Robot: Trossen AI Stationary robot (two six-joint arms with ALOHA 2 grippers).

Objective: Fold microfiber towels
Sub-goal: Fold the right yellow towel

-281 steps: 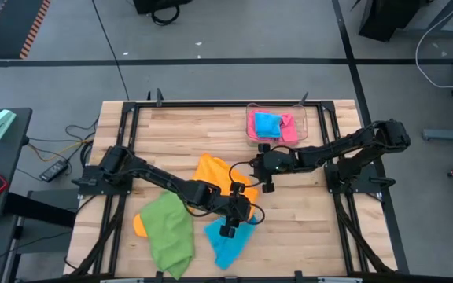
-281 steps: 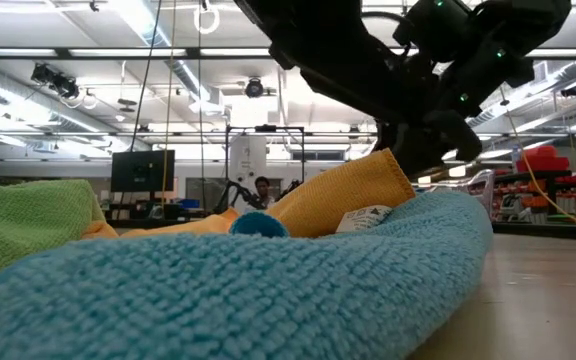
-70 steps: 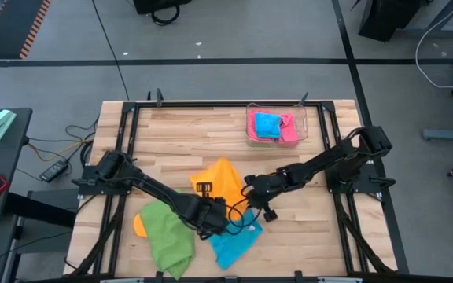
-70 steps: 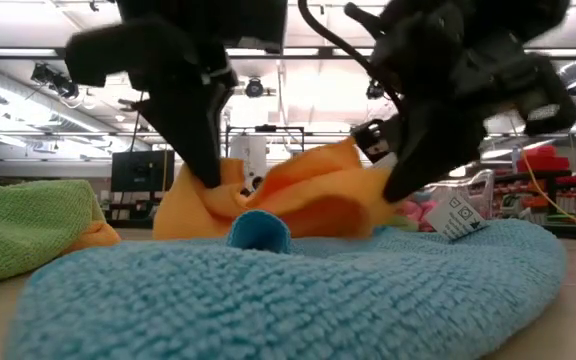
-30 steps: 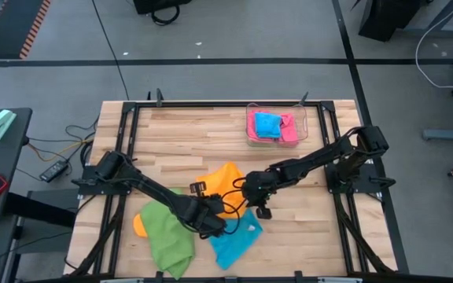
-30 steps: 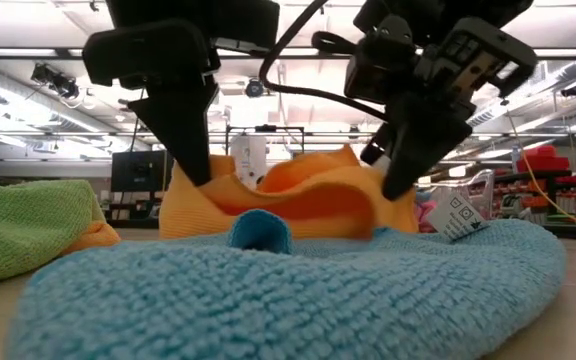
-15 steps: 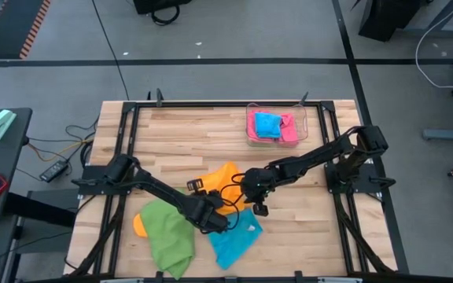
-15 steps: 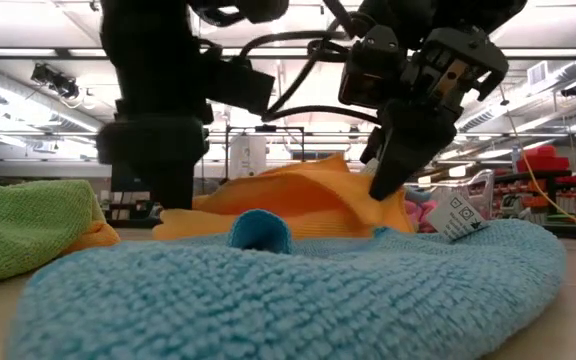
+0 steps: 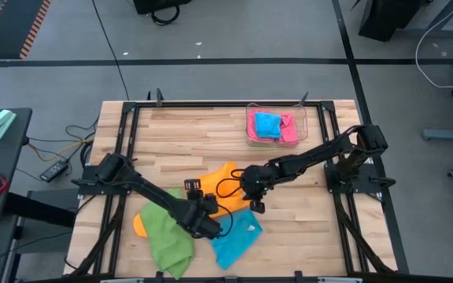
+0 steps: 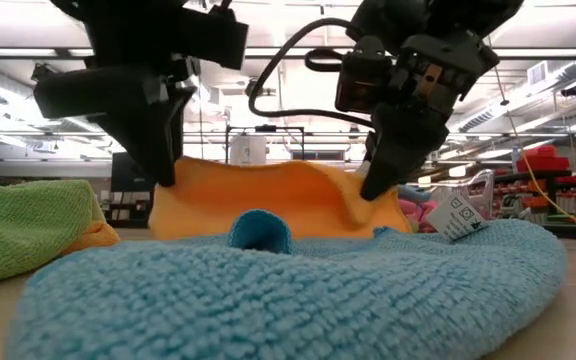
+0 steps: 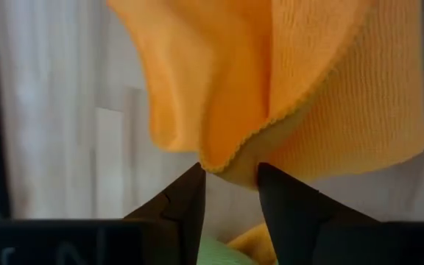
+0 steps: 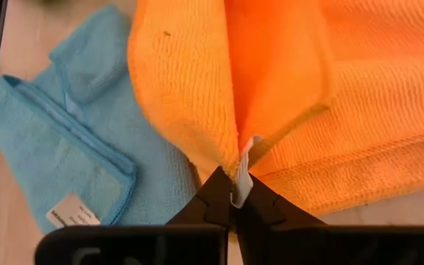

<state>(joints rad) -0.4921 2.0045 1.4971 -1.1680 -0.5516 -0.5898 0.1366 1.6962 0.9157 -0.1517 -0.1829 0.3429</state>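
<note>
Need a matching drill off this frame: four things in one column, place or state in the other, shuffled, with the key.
Things:
1. orange towel
2. green towel
3. sky blue towel
4. clear tray

Places or states:
A. at the table's far edge, holding a folded blue and a pink cloth
B. flat on the table, white tag showing
C. crumpled near the left arm's side
D. pinched at a corner by the right gripper, its fingers shut

Pairs: 1-D, 2-C, 3-B, 4-A
</note>
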